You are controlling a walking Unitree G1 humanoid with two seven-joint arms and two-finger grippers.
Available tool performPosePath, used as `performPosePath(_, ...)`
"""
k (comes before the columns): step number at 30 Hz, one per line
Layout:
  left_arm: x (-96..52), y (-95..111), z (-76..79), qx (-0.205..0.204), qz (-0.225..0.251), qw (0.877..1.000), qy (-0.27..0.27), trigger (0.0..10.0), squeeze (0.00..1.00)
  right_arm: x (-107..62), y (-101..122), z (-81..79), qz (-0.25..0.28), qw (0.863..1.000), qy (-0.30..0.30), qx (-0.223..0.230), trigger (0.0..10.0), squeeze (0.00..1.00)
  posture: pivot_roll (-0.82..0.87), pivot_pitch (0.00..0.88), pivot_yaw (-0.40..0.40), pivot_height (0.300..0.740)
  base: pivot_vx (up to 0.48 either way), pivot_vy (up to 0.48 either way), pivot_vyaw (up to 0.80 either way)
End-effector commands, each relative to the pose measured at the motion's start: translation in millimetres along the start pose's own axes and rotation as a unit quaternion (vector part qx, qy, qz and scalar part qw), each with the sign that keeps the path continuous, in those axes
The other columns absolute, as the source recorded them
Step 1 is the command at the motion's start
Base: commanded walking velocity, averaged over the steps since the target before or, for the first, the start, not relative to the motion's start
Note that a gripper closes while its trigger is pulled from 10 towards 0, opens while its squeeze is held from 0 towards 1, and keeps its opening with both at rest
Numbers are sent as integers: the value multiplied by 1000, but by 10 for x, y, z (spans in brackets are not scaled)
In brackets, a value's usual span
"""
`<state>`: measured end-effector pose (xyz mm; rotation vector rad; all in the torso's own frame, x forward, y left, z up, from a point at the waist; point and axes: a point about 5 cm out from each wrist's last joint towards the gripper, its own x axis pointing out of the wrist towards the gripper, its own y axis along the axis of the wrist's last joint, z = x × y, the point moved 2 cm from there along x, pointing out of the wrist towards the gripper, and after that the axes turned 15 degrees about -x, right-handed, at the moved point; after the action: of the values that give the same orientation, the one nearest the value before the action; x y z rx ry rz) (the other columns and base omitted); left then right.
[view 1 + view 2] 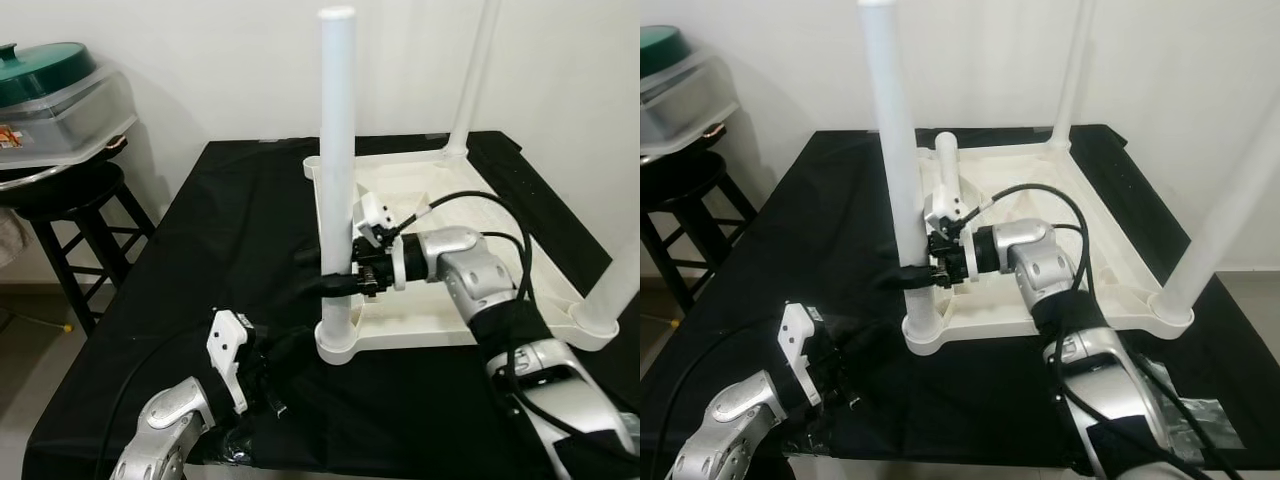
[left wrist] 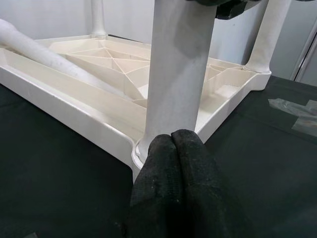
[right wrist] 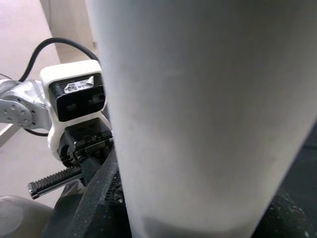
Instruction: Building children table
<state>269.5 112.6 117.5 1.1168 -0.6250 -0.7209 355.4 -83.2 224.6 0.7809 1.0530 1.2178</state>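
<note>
An upside-down white plastic children's table lies on the black cloth. Its near-left leg stands upright in the corner socket. My right gripper is shut on this leg a little above the socket. My left gripper is shut with nothing in it, its tips pressed against the base of the same leg at the table's corner. Two more legs stand upright, one at the far right and one at the near right. A loose leg lies inside the tabletop's ribbed underside.
The black cloth covers the whole work surface. A dark stool at the left carries a clear container with a green lid. Clear tape lies on the cloth at the near right. A white wall stands behind.
</note>
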Motion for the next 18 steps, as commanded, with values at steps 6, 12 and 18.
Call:
performPosePath(6,-62,-6,-16,3,-10,1000,3,10000,0,-111,-197,36,-63,996,-67,-10,0,0,6,109,66,740,0,0,0)
performPosePath(12,-89,19,-13,2,-8,1000,2,10000,0,96,-612,-135,-155,923,-339,94,0,0,5,128,54,740,0,0,0)
performPosePath(18,-87,32,-48,3,-10,1000,3,10000,0,639,-554,-668,-138,894,-399,151,0,0,-17,117,81,740,0,0,0)
